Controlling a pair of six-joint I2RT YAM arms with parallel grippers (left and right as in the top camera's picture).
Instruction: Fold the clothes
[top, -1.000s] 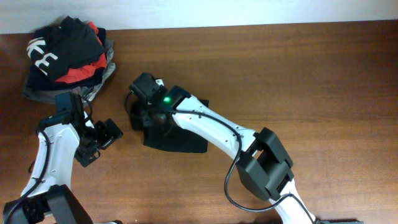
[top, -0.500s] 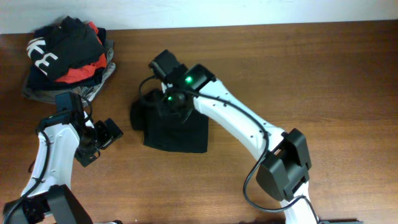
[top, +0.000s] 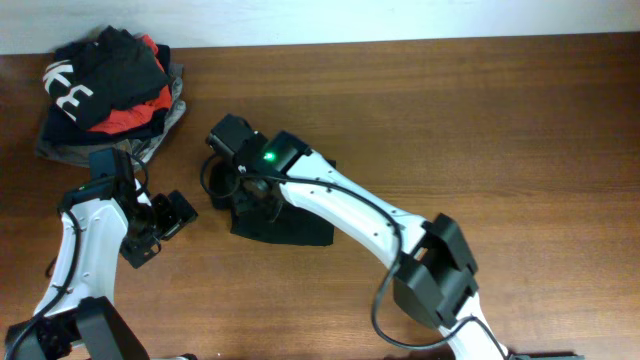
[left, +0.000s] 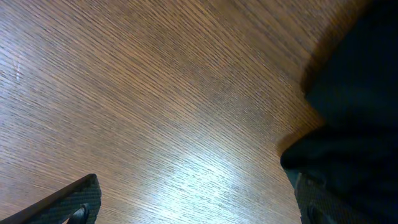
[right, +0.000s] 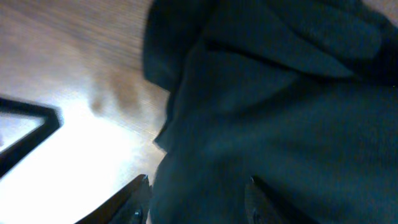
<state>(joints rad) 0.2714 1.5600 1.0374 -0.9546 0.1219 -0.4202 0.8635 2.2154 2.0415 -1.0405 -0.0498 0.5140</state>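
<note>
While the right hand (right: 194, 199) moves part open above the folded black top (top: 300, 228), the left hand (left: 196, 208) hovers open over the counter (top: 480, 120) beside it.

A brown wooden surface (top: 500, 130) with fine grain fills the overhead view, and a pale strip of wall (top: 400, 18) runs along its far edge. In the far left corner sits a heap of clothes. On top lies a rumpled black garment (top: 120, 65) with big white letters (top: 62, 85) at its left end. A red garment (top: 130, 120) shows beneath it, and grey cloth (top: 58, 148) sticks out at the bottom of the heap. Both wrist views show the same wood (left: 155, 93), with a bright glare patch (right: 74, 155) on it in the right one.
</note>
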